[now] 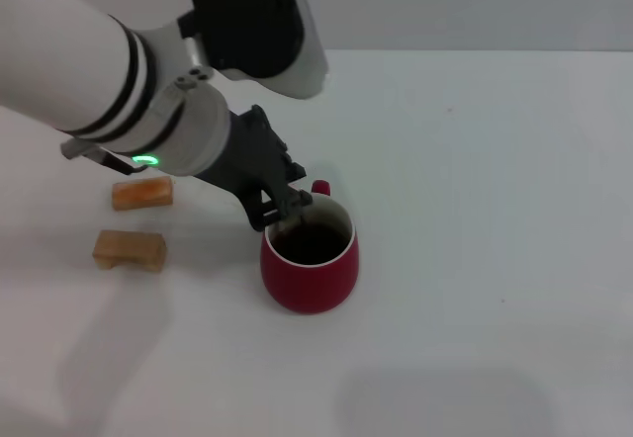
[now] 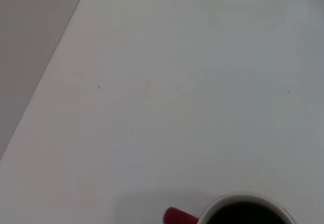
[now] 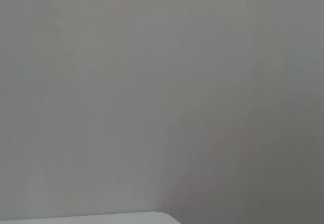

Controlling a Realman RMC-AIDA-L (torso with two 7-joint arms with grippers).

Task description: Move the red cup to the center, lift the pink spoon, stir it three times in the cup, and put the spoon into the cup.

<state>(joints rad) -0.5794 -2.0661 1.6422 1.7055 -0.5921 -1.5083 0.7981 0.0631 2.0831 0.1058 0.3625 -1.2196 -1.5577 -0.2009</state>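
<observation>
Head view, left end effector (image 1: 284,212): black, reaching down from the left arm to the cup's far-left rim, tips at the white lip; whether its fingers are clenched or released cannot be told.
Red cup (image 1: 310,258): upright on the white bench (image 1: 475,210), about mid-bench, dark inside, mouth facing up; small red handle on its far side, pointing away from the robot and slightly right.
Pink spoon (image 1: 289,224): only a small pale sliver shows at the cup's rim beneath the end effector tips; its long axis and which way it points cannot be made out.
Wooden blocks: two tan pieces (image 1: 142,194) and (image 1: 130,249) lying on the bench to the cup's left, well apart from it, one behind the other.
Left wrist view: cup rim and handle (image 2: 178,216) at the frame edge, bare bench beyond.
Right end effector: outside every view; its wrist camera faces a plain grey wall (image 3: 162,92).
</observation>
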